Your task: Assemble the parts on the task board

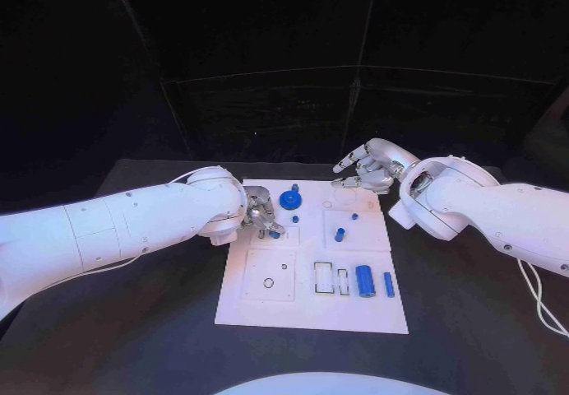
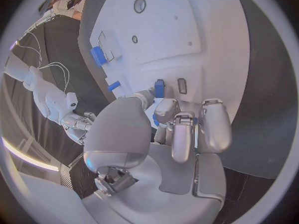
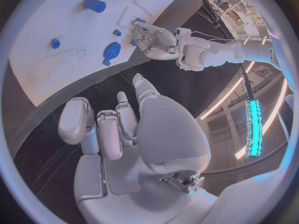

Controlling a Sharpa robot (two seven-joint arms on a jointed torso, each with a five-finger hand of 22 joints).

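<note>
The white task board (image 1: 311, 309) lies in the middle of the table. My left hand (image 1: 261, 216) is down on its far left part, fingers curled close together. A sliver of a small blue part (image 2: 156, 120) shows between thumb and fingers. Just in front of the fingertips, a blue peg (image 2: 159, 88) stands beside a slot. A blue gear (image 1: 290, 200) lies right of that hand. My right hand (image 1: 370, 169) hovers over the board's far edge, fingers apart and holding nothing. The right wrist view shows my left hand (image 3: 152, 37) next to the gear (image 3: 112, 51).
A blue cylinder (image 1: 365, 281) and a thin blue bar (image 1: 389, 284) lie at the board's near right, beside outlined slots. Another blue part (image 1: 340, 234) stands mid-board. Black table (image 1: 474, 329) surrounds the board on all sides.
</note>
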